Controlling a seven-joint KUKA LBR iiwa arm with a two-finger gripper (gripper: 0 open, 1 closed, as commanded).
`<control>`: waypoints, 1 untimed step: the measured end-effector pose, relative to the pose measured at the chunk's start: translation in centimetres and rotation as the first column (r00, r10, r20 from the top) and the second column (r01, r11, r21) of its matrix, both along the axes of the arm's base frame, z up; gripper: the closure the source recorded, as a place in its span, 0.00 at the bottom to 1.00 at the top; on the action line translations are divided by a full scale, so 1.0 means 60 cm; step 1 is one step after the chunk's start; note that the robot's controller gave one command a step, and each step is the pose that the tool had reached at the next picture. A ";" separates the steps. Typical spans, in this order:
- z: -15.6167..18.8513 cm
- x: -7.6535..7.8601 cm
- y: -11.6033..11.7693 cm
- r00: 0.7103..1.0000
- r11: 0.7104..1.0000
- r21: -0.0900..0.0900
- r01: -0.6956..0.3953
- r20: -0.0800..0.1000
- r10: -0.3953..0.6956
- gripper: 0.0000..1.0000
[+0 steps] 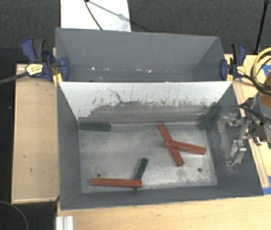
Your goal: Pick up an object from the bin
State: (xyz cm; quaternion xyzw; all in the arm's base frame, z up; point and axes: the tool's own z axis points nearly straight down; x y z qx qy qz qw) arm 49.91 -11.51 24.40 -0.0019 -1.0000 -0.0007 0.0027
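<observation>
along the front edge of the bin floor, nearest me, a long red stick lies flat, left of the middle. a short dark green stick touches its right end and points toward the back. further in, right of the middle, two more cross: a steep red stick runs from the back toward the front right, and a level red stick lies across its lower half, free end pointing right. off to the right of that end the gripper hangs over the bin's sloping right wall, apart from every stick; the slanted dark green bar in the right rear corner is closest to it. i cannot tell how far open the gripper is, nor whether it has hold of anything. at the back, a flat dark green bar lies along the foot of the rear wall on the left, and a slanted dark green bar leans in the right rear corner.
</observation>
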 end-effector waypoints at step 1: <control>-0.172 0.039 0.035 0.993 0.993 0.001 0.116 0.001 -0.116 0.00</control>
